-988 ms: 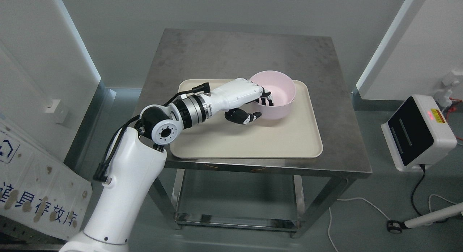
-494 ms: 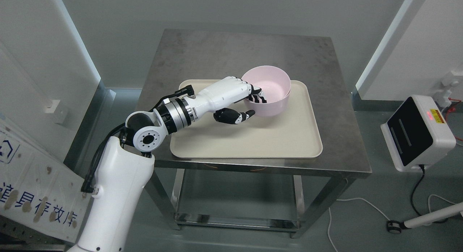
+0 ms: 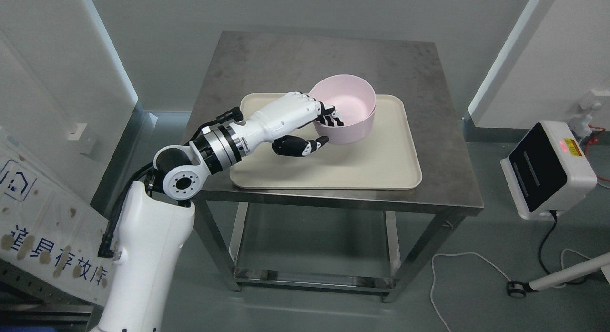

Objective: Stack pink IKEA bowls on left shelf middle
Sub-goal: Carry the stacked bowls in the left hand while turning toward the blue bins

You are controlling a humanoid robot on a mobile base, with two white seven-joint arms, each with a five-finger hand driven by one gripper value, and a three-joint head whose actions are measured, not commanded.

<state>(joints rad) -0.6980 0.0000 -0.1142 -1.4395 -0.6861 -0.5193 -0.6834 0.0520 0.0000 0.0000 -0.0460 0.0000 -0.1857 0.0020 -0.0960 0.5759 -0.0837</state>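
Two nested pink bowls are held above a beige tray (image 3: 381,165) on a steel table (image 3: 295,60). My left hand (image 3: 324,129) grips the bowls' near left rim, fingers inside the upper bowl and thumb under their outer wall. The bowls are lifted off the tray and tilted slightly. My left arm comes in from the lower left. The right arm does not show.
A white device with a black screen (image 3: 545,172) stands on the floor at the right, with cables by it. A white panel with printed characters (image 3: 43,236) leans at the lower left. Wall panels stand on both sides of the table.
My left hand has lifted the bowls off the tray and drawn them left and back. The whole picture has also shifted a little, so the camera has moved.
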